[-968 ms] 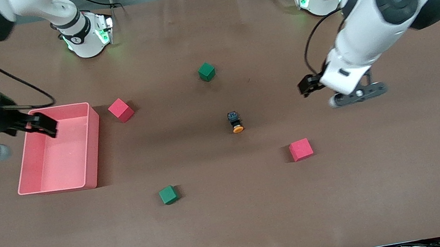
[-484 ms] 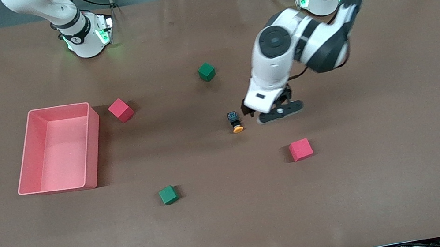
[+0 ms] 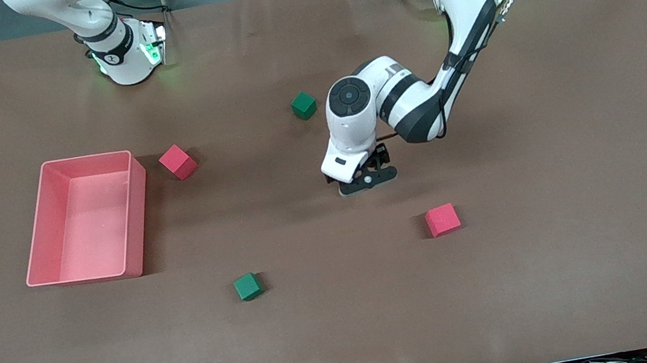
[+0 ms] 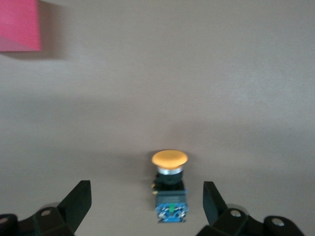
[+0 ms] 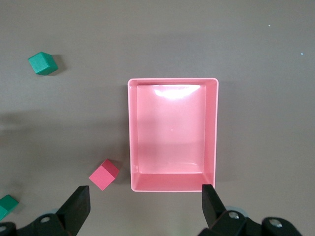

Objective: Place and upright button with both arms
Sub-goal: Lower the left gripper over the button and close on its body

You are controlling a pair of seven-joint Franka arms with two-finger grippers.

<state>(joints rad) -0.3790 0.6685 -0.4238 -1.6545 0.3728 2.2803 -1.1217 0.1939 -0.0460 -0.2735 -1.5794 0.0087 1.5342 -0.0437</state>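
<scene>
Two red cubes (image 3: 177, 162) (image 3: 442, 219), two green cubes (image 3: 303, 106) (image 3: 247, 286), one pink bin (image 3: 132, 213). One button (image 4: 170, 187), orange cap, black-blue body, lies sideways mid-worktop below open left hand (image 4: 147, 202) fingers, untouched. Right hand (image 5: 145, 204) open, high above bin.

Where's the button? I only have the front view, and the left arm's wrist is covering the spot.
Observer: The button lies on its side on the table, below the open fingers of the left gripper.
Operator: Are the fingers touching it?
Observer: No, they are still above it.
Operator: And the right gripper, what is under it?
Observer: The right gripper is open, up over the pink bin, which has nothing in it.
</scene>
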